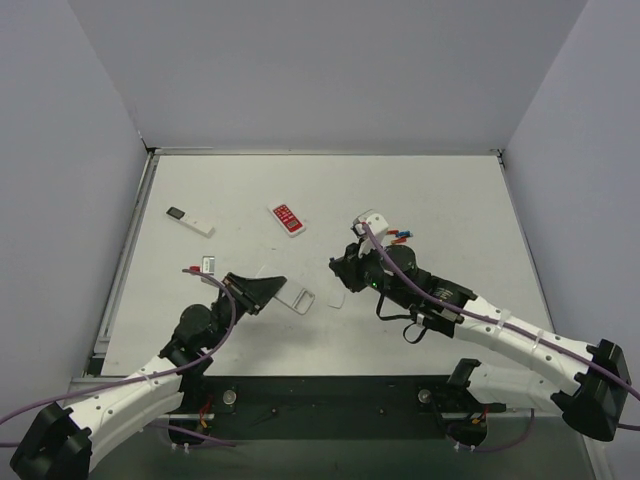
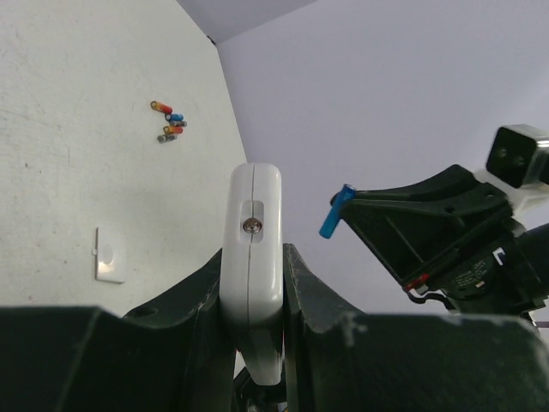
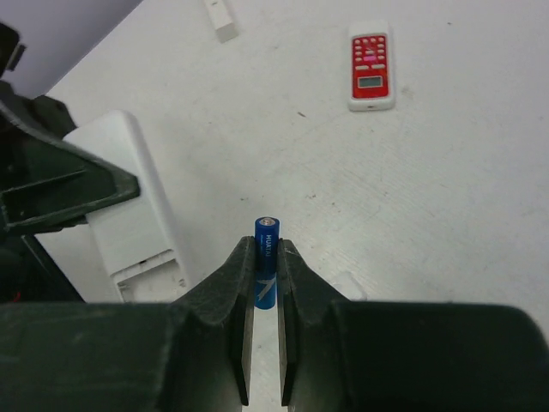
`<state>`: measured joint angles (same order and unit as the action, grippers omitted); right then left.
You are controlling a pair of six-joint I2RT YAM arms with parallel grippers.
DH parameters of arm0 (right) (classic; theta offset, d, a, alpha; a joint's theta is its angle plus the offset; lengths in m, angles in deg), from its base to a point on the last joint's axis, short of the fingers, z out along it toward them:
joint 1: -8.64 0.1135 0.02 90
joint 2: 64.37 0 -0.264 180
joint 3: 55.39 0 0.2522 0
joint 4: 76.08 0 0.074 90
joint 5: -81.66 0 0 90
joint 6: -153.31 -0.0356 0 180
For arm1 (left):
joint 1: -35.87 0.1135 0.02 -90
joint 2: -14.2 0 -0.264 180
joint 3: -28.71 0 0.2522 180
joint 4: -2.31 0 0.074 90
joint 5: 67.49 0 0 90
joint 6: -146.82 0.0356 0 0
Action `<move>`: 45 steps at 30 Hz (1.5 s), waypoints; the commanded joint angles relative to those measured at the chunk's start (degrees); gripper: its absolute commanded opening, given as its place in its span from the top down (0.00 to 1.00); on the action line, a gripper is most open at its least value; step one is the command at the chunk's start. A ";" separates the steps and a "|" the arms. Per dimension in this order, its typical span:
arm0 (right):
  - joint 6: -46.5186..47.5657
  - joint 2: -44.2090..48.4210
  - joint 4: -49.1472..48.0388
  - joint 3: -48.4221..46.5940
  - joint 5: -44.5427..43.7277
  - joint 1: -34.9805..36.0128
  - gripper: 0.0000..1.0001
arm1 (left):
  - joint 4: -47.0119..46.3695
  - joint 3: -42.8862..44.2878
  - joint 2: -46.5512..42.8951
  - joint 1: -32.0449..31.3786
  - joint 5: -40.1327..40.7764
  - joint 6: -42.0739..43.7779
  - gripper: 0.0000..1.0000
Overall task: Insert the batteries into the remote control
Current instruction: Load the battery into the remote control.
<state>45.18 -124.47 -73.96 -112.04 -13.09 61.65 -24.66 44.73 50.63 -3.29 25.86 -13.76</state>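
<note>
Insertion step: we found the left gripper (image 2: 254, 254) clamped on the short white plastic remote control (image 2: 253, 197), lower centre, and the right gripper (image 3: 267, 249) pinching a small blue cylindrical battery (image 3: 266, 233), which, we judged, next needed aligning with the open bay (image 3: 153, 279) at lower left.

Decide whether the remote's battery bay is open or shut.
Open: the remote shows a bare recess at its end, and its cover lies apart.
</note>
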 commanded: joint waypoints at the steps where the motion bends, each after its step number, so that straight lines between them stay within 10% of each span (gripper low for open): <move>1: 12.84 2.52 -2.36 -1.92 14.83 0.25 1.00 | 4.24 2.73 -0.39 0.57 -3.35 -0.52 1.00; 17: 43.42 6.48 13.39 -7.11 49.47 3.94 1.00 | 10.68 18.21 12.43 1.98 -29.17 3.70 1.00; 45: 53.54 -1.60 21.04 -12.48 57.22 4.47 1.00 | 4.17 21.91 15.34 1.98 -38.77 1.15 1.00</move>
<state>95.64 -125.10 -52.65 -121.77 40.31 65.74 -16.47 63.55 65.99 -1.52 -11.27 -12.56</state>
